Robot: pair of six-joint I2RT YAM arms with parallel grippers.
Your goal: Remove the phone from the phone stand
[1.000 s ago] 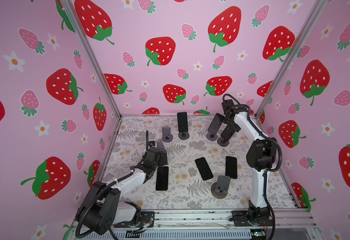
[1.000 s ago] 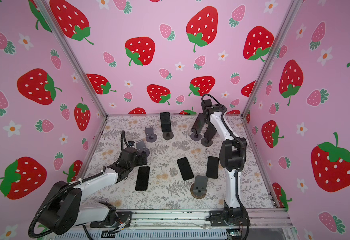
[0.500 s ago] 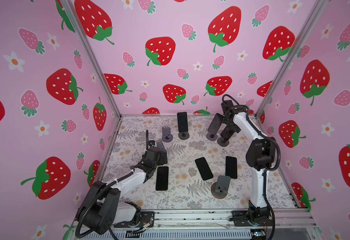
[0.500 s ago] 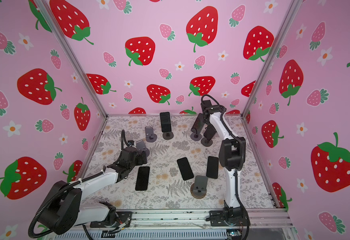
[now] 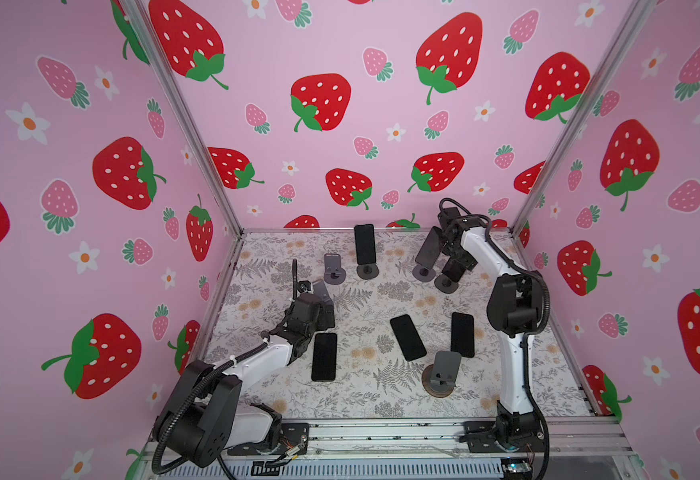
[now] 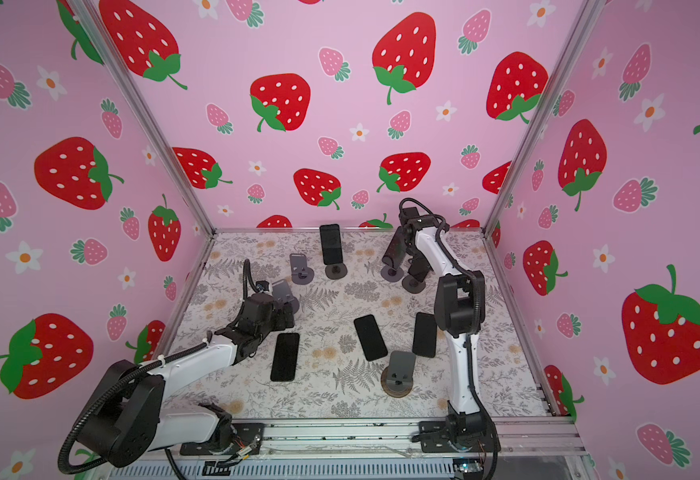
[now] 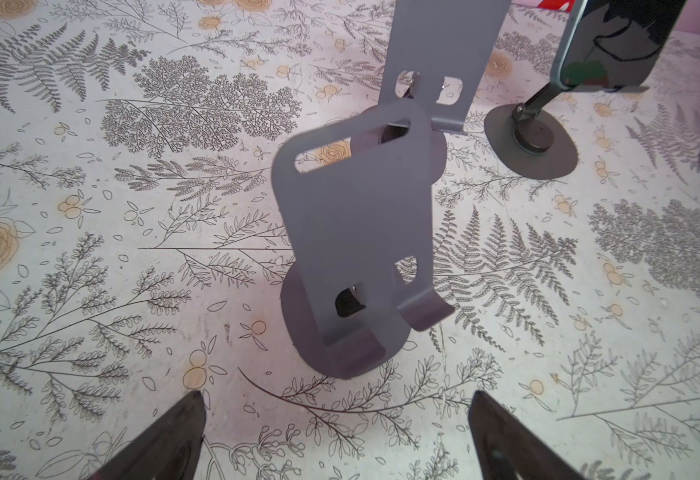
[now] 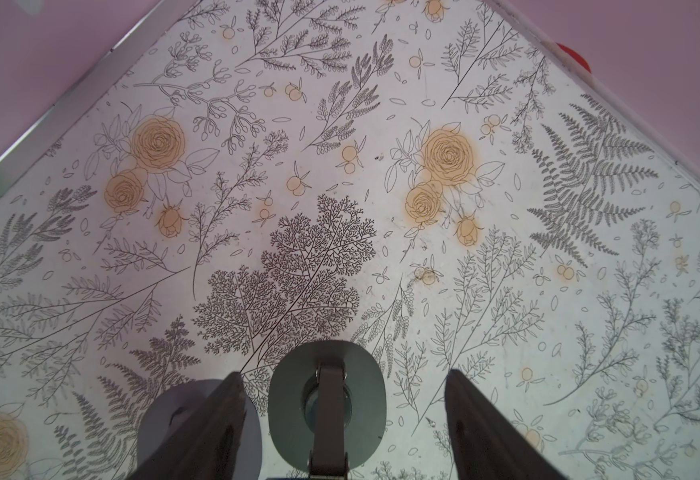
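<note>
Right pincer (image 8: pixel 342 374): jaws partly open, not yet clamping black slab phone (image 5: pixel 453 271). Phone leans on grey round-based metal stand (image 8: pixel 288 399), rear right. Lift along backplate, clear lip, avoid 1 neighbouring grey stand (image 5: pixel 423 274).

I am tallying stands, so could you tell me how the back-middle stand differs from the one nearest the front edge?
The back stand holds a black phone upright; the front stand is empty. The back stand sits by the rear wall; the front stand sits near the table's front edge. Both have round bases.
</note>
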